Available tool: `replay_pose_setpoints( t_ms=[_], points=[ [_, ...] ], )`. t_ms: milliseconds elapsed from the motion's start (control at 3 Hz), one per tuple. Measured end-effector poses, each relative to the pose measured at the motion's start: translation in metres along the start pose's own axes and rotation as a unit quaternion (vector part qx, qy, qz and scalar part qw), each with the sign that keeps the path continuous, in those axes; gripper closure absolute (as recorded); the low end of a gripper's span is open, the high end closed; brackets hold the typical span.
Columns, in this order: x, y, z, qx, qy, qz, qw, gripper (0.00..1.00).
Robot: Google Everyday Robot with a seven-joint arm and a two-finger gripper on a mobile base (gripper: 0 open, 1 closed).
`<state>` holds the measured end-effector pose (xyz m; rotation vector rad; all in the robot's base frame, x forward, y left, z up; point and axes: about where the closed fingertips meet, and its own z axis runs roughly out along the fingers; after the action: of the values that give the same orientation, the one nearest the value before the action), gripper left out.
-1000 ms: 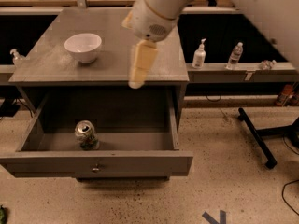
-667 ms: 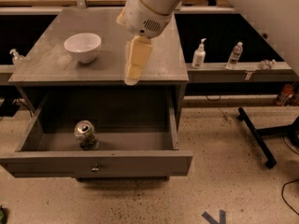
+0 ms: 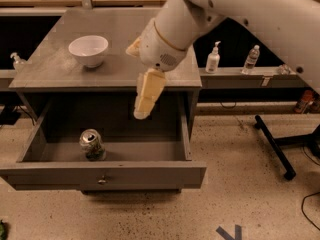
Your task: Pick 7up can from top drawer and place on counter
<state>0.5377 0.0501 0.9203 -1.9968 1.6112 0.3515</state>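
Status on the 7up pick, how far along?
Done: the wide grey top drawer is pulled open. In hand: the cream-coloured gripper hangs over the drawer, up and right of the small silver-topped 7up can, not touching it. Left: grasp the can, lift it, set it on the matte grey counter.

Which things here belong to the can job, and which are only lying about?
For the job: 7up can, upright in the open top drawer; counter; gripper, hanging above the drawer, right of the can.
Lying about: white bowl on the counter; pump bottle; clear bottle.
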Motion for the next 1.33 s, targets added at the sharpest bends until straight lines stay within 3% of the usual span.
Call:
replay_pose_setpoints(
  t_ms=[333, 667, 1000, 1333],
  points=[
    [0.021, 0.001, 0.000, 0.012, 0.012, 0.019, 0.9997, 0.00],
    [0.017, 0.001, 0.008, 0.005, -0.014, 0.006, 0.9999, 0.00],
    [0.025, 0.001, 0.036, -0.003, -0.052, 0.001, 0.9987, 0.00],
    [0.040, -0.023, 0.102, 0.011, -0.108, 0.016, 0.9940, 0.00]
  ],
)
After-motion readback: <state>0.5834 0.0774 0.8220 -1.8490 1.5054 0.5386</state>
